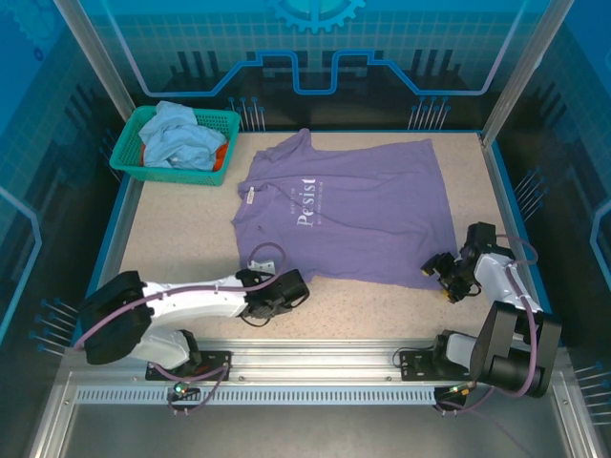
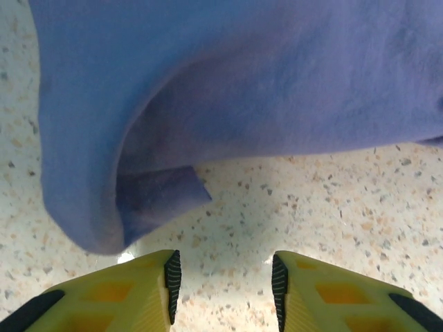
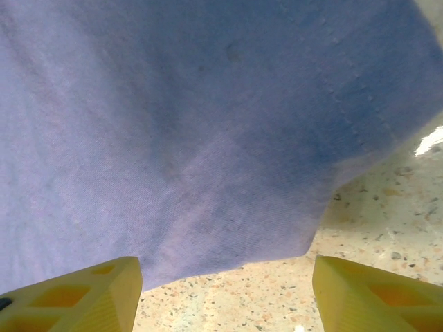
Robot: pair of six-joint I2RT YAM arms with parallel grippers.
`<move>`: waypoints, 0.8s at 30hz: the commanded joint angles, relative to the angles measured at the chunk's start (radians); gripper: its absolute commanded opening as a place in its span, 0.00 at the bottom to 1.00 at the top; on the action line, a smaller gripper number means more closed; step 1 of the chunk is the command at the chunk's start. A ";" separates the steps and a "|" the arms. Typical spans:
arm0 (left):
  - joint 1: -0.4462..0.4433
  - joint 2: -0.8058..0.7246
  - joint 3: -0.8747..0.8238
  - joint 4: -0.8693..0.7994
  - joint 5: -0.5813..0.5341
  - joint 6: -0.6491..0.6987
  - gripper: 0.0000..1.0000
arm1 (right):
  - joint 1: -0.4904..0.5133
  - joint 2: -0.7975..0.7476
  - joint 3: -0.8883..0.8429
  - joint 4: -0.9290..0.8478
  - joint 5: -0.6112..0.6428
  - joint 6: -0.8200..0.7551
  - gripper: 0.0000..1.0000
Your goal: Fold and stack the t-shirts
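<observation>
L claw [image 2: 223,280], R claw [image 3: 225,290] gaping by purple tee [image 1: 353,210].

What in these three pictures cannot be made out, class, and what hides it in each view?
Top view: the small line under the big word on the purple t-shirt is too small to read.
Top view: the orange t-shirt is mostly covered by the light-blue t-shirt in the basket.
Wrist views: the picture edges cut off most of the purple t-shirt.

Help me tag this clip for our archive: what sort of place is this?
Probably a robot lab test cell: left arm and right arm bolted to a metal rail, blue graphic panels enclosing the speckled table, a lavender t-shirt spread out.
</observation>
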 commanded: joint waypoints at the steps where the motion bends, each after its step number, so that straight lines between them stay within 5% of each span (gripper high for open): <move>1: 0.011 0.049 0.064 -0.066 -0.069 0.078 0.40 | 0.013 -0.011 0.024 -0.001 -0.051 -0.018 0.68; 24: 0.081 0.180 0.008 0.032 -0.040 0.237 0.29 | 0.012 -0.031 0.035 0.009 -0.067 -0.009 0.68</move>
